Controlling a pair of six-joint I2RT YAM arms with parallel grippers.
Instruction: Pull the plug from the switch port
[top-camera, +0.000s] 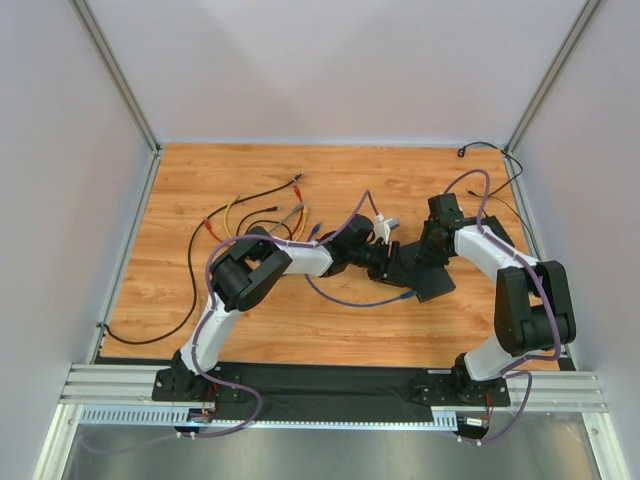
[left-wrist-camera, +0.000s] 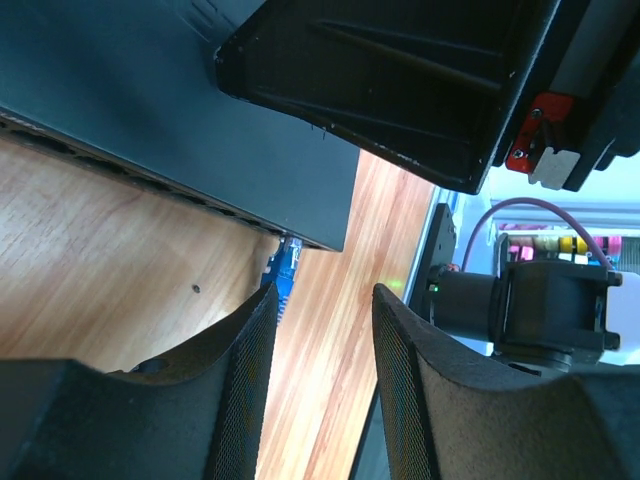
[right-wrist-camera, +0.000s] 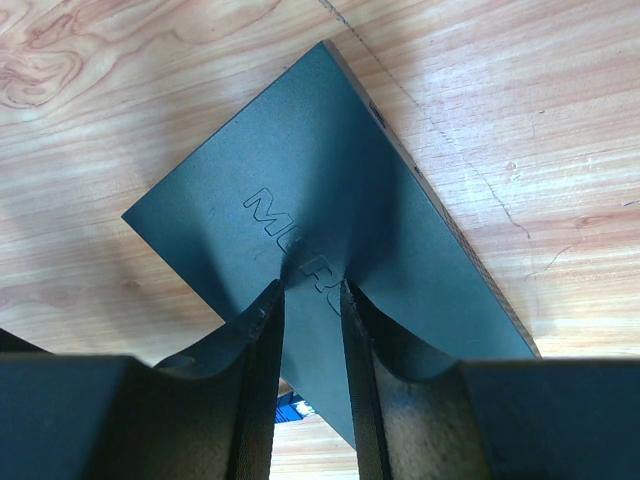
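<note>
The flat black switch box (top-camera: 428, 278) lies right of the table's middle. A blue plug (top-camera: 407, 295) on a blue cable (top-camera: 350, 300) sits at the box's near-left edge. In the left wrist view the blue plug (left-wrist-camera: 283, 272) meets the port edge of the box (left-wrist-camera: 150, 100) near its corner. It lies just beyond my open left gripper (left-wrist-camera: 325, 295), off the left fingertip (left-wrist-camera: 262, 305), with nothing between the fingers. My right gripper (right-wrist-camera: 312, 285) stands over the box top (right-wrist-camera: 330, 160), jaws narrowly apart, both tips resting on the lid. The blue plug (right-wrist-camera: 292, 408) shows below them.
Loose red, yellow and black cables (top-camera: 250, 215) lie at the back left of the wooden table. A thin black cord (top-camera: 480, 150) runs along the back right corner. The left gripper (top-camera: 388, 257) and right gripper (top-camera: 432, 250) stand close together at the box.
</note>
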